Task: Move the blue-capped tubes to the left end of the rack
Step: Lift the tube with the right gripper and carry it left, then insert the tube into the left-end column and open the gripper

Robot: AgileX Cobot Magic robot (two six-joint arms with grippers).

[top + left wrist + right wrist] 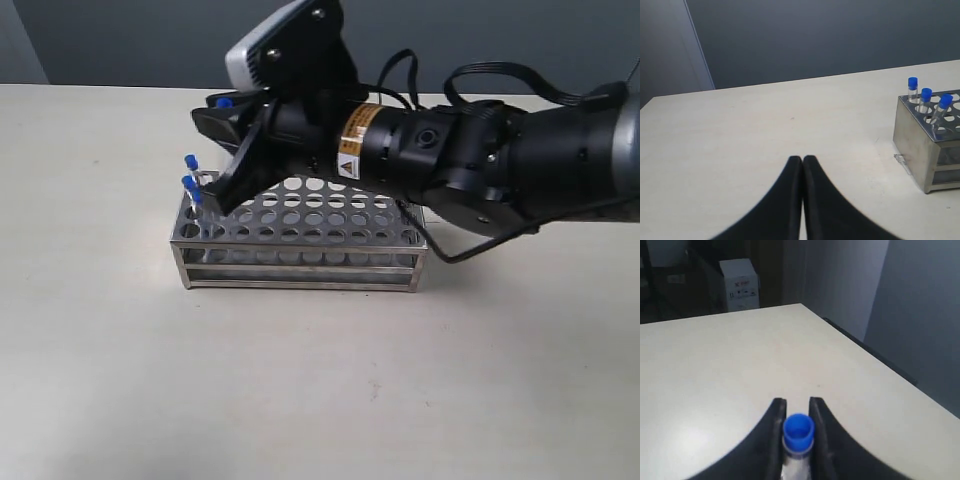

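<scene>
The right gripper is clamped on one blue-capped tube above the left end of the rack, where three more tubes seem to sit, one leaning, while the left gripper, fingers pressed together and empty, hangs beyond that end.

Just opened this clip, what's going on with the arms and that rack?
The right gripper is over the left end of the steel rack, clamped on a blue-capped tube. Three more blue-capped tubes already stand in holes at that end, one of them tilted. The left gripper is shut and empty, over the bare table off to the side of the rack.
</scene>
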